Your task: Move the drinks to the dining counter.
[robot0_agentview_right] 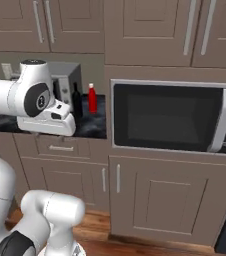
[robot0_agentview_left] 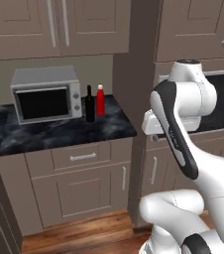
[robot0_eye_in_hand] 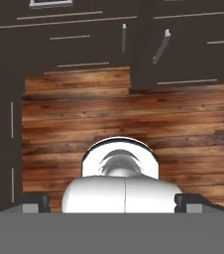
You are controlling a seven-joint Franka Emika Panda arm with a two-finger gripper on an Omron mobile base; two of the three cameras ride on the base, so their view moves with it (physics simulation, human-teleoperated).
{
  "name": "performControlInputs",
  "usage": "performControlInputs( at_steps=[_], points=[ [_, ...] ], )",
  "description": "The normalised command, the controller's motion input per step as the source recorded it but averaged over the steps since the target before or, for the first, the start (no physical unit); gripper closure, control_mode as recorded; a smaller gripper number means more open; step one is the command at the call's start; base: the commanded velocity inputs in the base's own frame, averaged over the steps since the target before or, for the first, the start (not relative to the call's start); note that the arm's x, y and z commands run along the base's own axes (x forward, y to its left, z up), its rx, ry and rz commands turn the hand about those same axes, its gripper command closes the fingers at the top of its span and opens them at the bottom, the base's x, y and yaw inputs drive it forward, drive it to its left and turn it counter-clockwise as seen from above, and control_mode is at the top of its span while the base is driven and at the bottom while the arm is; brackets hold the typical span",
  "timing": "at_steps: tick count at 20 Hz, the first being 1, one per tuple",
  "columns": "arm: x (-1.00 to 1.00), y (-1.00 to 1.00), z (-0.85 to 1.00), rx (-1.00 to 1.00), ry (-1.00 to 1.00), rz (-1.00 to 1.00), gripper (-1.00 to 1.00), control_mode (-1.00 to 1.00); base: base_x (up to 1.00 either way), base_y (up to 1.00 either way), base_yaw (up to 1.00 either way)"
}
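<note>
The current step is the approach: nothing is held, and no drink has yet been picked up. Two of the drinks, the tall dark wine bottle (robot0_agentview_left: 89, 103) and the slim red bottle (robot0_agentview_left: 100, 99), stand upright and just beside each other on the black marble table (robot0_agentview_left: 59, 130) over the brown drawer cabinets (robot0_agentview_left: 79, 186), to the right of the grey microwave (robot0_agentview_left: 46, 94). In the right base view the same wine bottle (robot0_agentview_right: 76, 100) and red bottle (robot0_agentview_right: 92, 98) appear beyond the arm's upper joint. The arm is folded close to its base, well apart from both bottles. The hand points down at the wooden floor (robot0_eye_in_hand: 134, 119), where the pincer (robot0_eye_in_hand: 112, 203) shows its finger tips (robot0_eye_in_hand: 35, 202) set far apart at the bottom corners, so it is released and empty. The dining counter is not identifiable here. By judgement, the next move calls for raising and extending the arm toward the table, turning the hand to face a bottle side-on, and centring the open jaws around one bottle without knocking its neighbour.
</note>
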Motion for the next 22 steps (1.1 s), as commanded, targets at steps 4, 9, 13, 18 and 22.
performControlInputs(
  at_steps=[4, 9, 13, 18, 22],
  points=[
    [0.00, 0.00, 0.00, 0.00, 0.00, 0.00, -1.00, 1.00, 0.50, 0.60, 0.00],
    [0.00, 0.00, 0.00, 0.00, 0.00, 0.00, -1.00, 1.00, 0.59, 0.27, 0.00],
    [0.00, 0.00, 0.00, 0.00, 0.00, 0.00, -1.00, 1.00, 0.73, 0.00, -0.01],
    [0.00, 0.00, 0.00, 0.00, 0.00, 0.00, -1.00, 1.00, 0.73, 0.00, 0.00],
    [0.00, 0.00, 0.00, 0.00, 0.00, 0.00, -1.00, 1.00, 0.63, -0.03, 0.00]
  ],
)
